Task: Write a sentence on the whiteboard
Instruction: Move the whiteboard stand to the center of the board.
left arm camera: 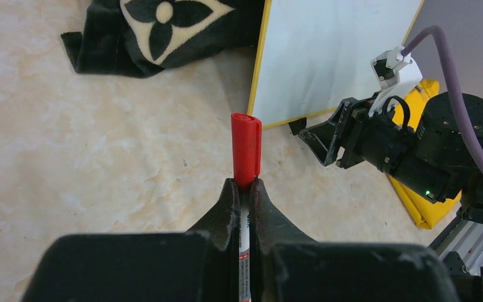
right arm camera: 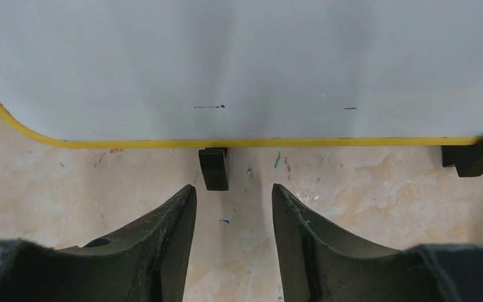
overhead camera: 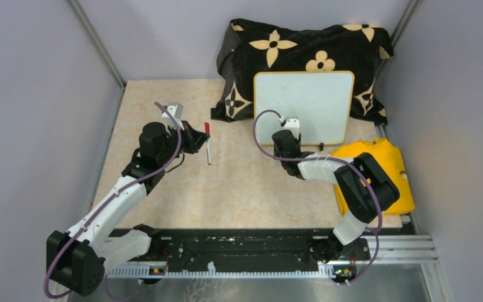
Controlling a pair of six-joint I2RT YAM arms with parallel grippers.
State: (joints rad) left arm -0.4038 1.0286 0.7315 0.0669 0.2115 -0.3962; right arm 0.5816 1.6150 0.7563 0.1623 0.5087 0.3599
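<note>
Arms both out over the table (overhead camera: 245, 189). The left arm (overhead camera: 119, 195) runs long and low from its base, angled toward the middle. The left gripper (overhead camera: 199, 138) is clenched on a marker (overhead camera: 208, 143), red cap (left arm camera: 246, 148) on and pointing to the far side. The right arm (overhead camera: 352, 182) is folded, elbow over a yellow cloth (overhead camera: 387, 157), forearm angled back left. The right gripper (overhead camera: 287, 139) sits low at the bottom edge of the whiteboard (overhead camera: 304, 104), jaws apart, gripping nothing.

That whiteboard lies tilted, face up, at the back right of the table, leaning on a black cloth (overhead camera: 277, 44) with pale flowers.

Room to move: a wide stretch of tabletop lies between marker and whiteboard. Grey walls (overhead camera: 31, 94) close in left and right. The yellow cloth crowds the right wall, just beside the whiteboard's lower right corner.

The right wrist camera gives the close-up. A thin yellow frame (right arm camera: 226, 143) runs along the bottom edge, and one black foot (right arm camera: 214, 168) sits just ahead of the gap between the fingers, touching neither. A second foot (right arm camera: 475, 157) shows far right. The white face carries a few tiny dark specks.

The left wrist camera shows the grip itself. The marker's barrel is pinched between the fingers, with the cap standing clear beyond the tips. It also shows the right gripper side-on near the whiteboard's lower corner.
</note>
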